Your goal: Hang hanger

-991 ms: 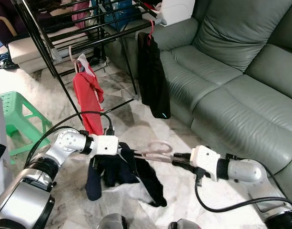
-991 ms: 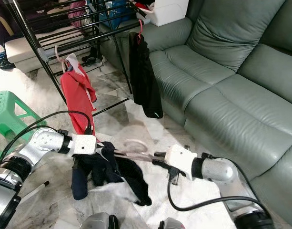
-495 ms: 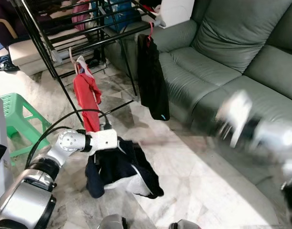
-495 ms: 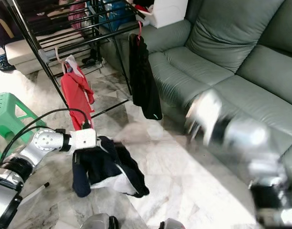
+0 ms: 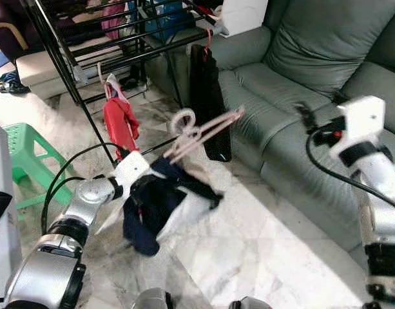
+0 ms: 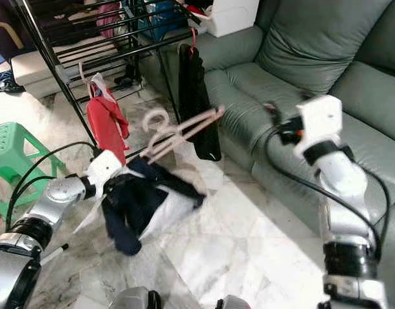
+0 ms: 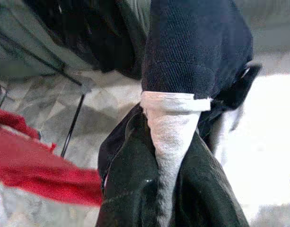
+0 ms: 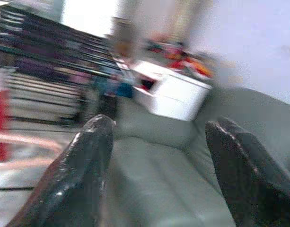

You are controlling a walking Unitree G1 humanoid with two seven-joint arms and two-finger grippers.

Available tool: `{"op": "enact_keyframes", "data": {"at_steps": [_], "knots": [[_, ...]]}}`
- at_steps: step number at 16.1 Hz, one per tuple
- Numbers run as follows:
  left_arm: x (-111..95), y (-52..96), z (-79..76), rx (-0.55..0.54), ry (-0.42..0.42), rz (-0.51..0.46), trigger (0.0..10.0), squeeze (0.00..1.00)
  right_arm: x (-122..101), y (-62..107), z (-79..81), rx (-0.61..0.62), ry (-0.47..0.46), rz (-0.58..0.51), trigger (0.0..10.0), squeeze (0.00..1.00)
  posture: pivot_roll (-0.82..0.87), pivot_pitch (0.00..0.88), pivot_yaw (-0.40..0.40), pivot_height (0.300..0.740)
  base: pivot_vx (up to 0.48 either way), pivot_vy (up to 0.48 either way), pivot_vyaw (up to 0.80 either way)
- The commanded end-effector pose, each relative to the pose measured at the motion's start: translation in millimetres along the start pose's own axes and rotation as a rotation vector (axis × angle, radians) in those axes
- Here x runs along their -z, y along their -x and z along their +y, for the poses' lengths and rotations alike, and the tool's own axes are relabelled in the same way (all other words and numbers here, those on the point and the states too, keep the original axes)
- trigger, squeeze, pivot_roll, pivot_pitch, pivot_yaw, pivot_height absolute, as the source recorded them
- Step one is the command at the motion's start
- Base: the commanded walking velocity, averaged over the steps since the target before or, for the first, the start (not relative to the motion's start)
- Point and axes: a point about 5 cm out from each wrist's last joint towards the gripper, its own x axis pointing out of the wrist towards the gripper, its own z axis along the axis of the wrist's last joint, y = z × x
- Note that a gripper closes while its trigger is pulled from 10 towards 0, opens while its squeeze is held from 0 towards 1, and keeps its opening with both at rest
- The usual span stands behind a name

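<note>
Green sofa and stool on marble floor.

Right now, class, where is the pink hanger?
In the head views the pink hanger is raised at centre-left, carrying the dark garment at the left gripper, just in front of the black clothes hanging from the rack.

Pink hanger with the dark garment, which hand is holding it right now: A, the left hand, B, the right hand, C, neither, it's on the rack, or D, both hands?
A: the left hand holds up the garment on the hanger, while the right hand is open over the sofa, apart from it.
</note>
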Motion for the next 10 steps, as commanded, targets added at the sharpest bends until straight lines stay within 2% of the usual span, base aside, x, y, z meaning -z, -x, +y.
{"op": "enact_keyframes", "data": {"at_steps": [1, 2, 4, 6, 8, 10], "knots": [[-35, -3.2, 7.3, -0.002, -0.037, -0.166, 0.0, 0.0, 21, 9.2, 5.2, 0.066, -0.025, 0.089, 10.0, 1.0, -0.06, 0.004, 0.075, 0.74, 0.0, 0.0, 0.0], [-47, -4.2, 6.3, 0.022, -0.063, -0.212, 0.0, 0.0, 28, 12.8, 9.2, 0.082, -0.029, 0.108, 10.0, 1.0, -0.06, 0.004, 0.073, 0.74, 0.0, 0.0, 0.0], [-75, -5.2, 2.5, 0.085, -0.149, -0.302, 0.0, 0.0, 42, 15.1, 21.7, 0.089, -0.115, 0.146, 10.0, 1.0, -0.05, 0.013, 0.072, 0.74, 0.0, 0.0, 0.0], [-88, -4.7, 2.1, 0.1, -0.165, -0.351, 0.0, 0.0, 47, 14.4, 29.8, 0.051, -0.133, 0.169, 10.0, 1.0, -0.05, 0.01, 0.072, 0.74, 0.0, 0.0, 0.0], [-110, -1.8, -0.5, 0.121, -0.184, -0.429, 0.0, 0.0, 61, 18.0, 37.4, 0.003, -0.193, 0.25, 10.0, 1.0, -0.05, 0.01, 0.071, 0.74, 0.0, 0.0, 0.0], [-117, -2.4, -2.1, 0.124, -0.183, -0.438, 0.0, 0.0, 65, 19.4, 45.7, -0.063, -0.249, 0.278, 10.0, 1.0, -0.05, 0.01, 0.072, 0.74, 0.0, 0.0, 0.0]]}}
